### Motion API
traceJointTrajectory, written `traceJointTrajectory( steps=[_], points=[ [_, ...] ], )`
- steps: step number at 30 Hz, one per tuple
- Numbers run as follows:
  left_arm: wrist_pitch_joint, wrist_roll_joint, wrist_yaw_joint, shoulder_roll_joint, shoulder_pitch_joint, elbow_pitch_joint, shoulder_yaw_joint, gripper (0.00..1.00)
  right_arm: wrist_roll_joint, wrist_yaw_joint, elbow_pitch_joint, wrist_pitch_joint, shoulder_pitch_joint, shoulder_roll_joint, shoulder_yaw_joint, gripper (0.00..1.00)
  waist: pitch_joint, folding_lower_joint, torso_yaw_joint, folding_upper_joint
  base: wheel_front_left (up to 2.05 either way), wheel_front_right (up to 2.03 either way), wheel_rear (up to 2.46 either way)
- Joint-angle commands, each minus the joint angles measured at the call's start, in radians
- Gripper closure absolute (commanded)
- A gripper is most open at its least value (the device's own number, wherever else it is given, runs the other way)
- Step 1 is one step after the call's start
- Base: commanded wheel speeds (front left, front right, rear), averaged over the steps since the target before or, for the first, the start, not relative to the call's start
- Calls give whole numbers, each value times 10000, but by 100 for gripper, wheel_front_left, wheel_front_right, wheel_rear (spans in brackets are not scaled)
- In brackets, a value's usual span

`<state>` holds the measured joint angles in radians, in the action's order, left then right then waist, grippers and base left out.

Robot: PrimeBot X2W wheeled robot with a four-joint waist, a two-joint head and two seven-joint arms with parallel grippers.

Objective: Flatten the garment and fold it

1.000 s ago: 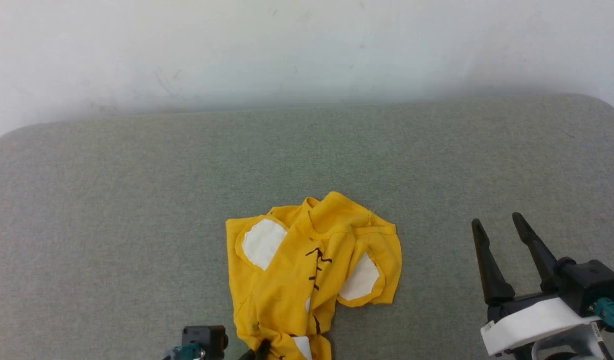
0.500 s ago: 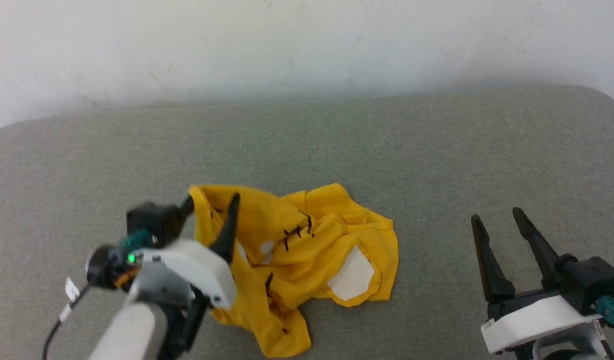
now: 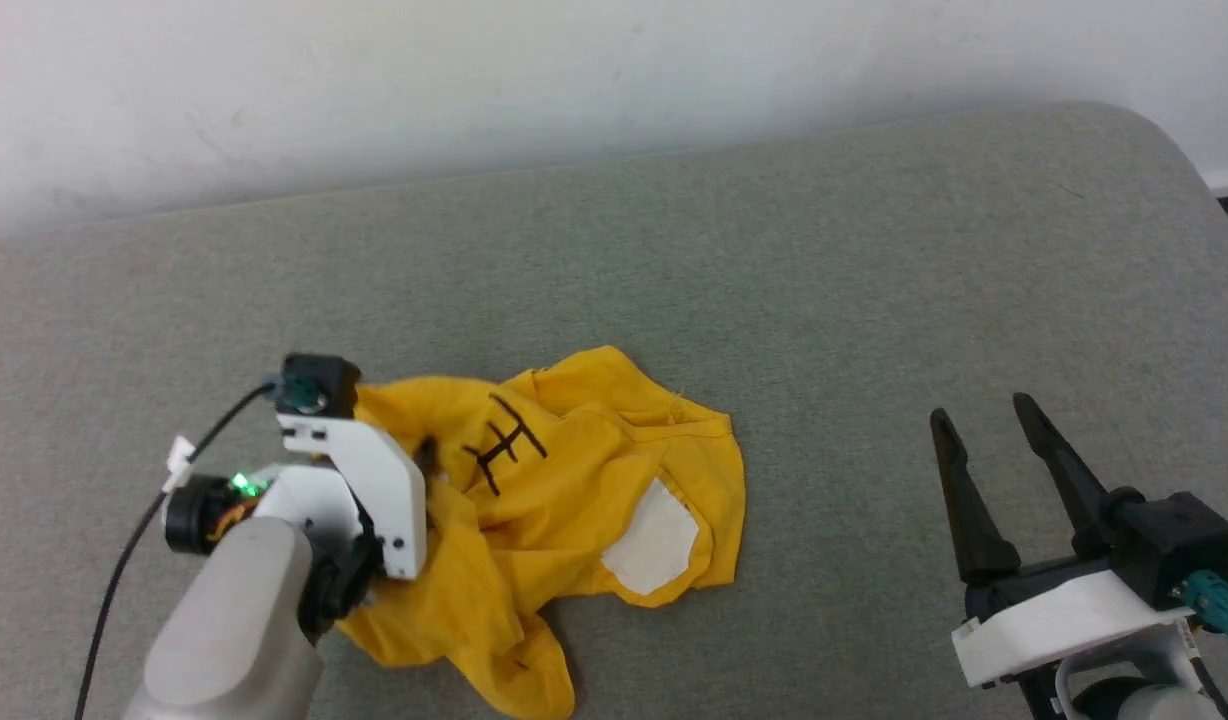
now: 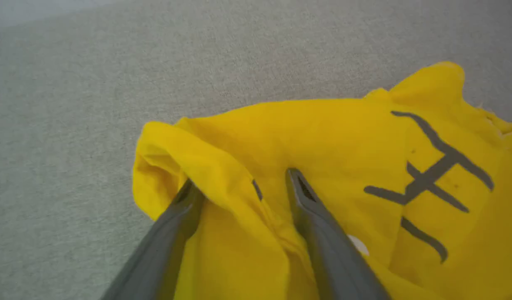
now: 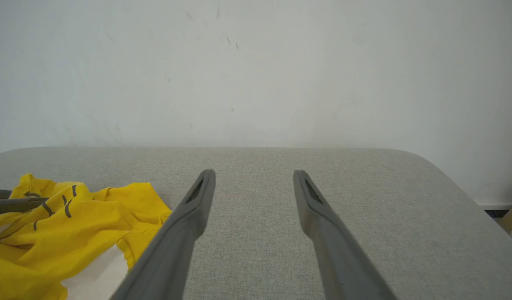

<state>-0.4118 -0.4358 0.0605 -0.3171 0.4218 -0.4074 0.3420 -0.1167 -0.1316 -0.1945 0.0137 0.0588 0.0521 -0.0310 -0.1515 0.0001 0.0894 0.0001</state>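
Note:
The garment [image 3: 574,470] is a bright yellow T-shirt lying crumpled on the grey surface, with black lines [image 3: 504,440] on top and a white patch [image 3: 654,535] at its right. My left gripper [image 3: 419,452] reaches into its left edge, fingers mostly buried in cloth. In the left wrist view the left gripper [image 4: 239,179] is open, its jaws wide apart with a raised fold of the garment [image 4: 343,137] lying loose between them. My right gripper [image 3: 982,410] hovers open over bare surface to the right, nothing between its fingers [image 5: 197,200]; the garment [image 5: 72,221] lies to its left.
The grey cloth-covered surface [image 3: 774,280] runs back to a white wall [image 3: 574,80]. Its rounded right corner [image 3: 1164,140] drops off toward dark floor. A black cable [image 3: 134,540] trails from my left wrist.
My left arm came up from the bottom edge to the garment's left side, dragging cloth up and left, and its jaws opened. The camera view shifted. The right gripper kept still.

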Motion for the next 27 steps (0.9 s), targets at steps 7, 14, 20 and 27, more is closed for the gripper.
traceJointTrajectory(
  steps=[7, 14, 20, 27],
  points=[
    [-819, -147, -455, 184, 286, -1220, 538, 100, -130, 9, 137, 127, -148, -18, 60, 0, -71, -1, 157, -1, 0, 0, 0],
    [1152, 388, -378, 271, 494, -359, 661, 100, -171, 9, 253, 104, -53, -18, 116, 0, 292, -1, -51, -1, 0, 0, 0],
    [937, 519, -549, 462, -830, 2188, 1571, 100, -219, 9, 256, 66, 255, -18, 184, 0, 787, -1, -315, -1, 0, 0, 0],
    [-194, 358, -597, 570, -3170, 3649, 3052, 100, -256, 9, 155, 34, 377, -18, 150, 0, 977, -1, -546, -1, 0, 0, 0]
  ],
)
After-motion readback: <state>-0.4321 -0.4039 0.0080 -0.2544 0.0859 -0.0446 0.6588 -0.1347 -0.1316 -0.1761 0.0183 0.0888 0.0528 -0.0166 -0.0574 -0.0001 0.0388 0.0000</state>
